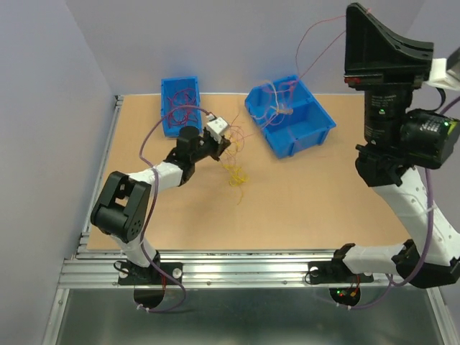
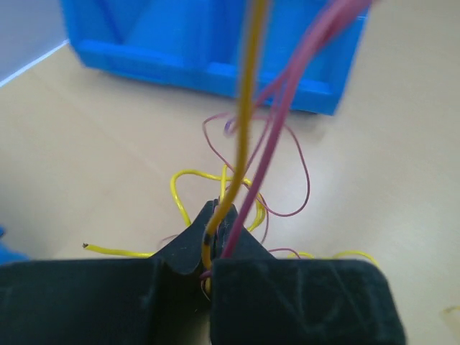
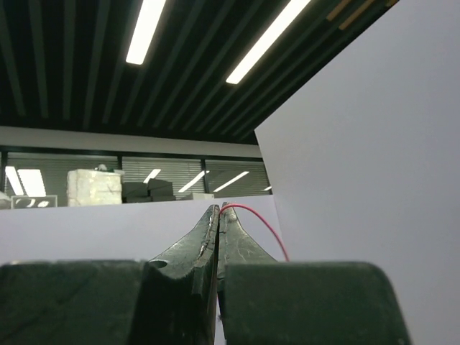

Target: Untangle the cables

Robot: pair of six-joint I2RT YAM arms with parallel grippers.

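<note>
A loose tangle of cables lies mid-table, with yellow strands (image 1: pixel 236 175) nearest me and dark red ones (image 1: pixel 239 135) behind them. My left gripper (image 1: pixel 223 147) sits at the tangle's left edge. In the left wrist view it (image 2: pixel 218 212) is shut on a yellow cable (image 2: pixel 244 122) and a dark red cable (image 2: pixel 287 93), both rising out of the closed jaws. My right gripper (image 1: pixel 352 14) is raised high at the back right, shut (image 3: pixel 219 210) on a thin red cable (image 3: pixel 259 223). That red cable (image 1: pixel 316 50) hangs down in front of the larger blue bin.
A small blue bin (image 1: pixel 167 108) at the back left holds dark red cables. A larger two-compartment blue bin (image 1: pixel 316 126) at the back centre is empty. Grey walls stand to the left and behind. A metal rail (image 1: pixel 215 269) runs along the near edge.
</note>
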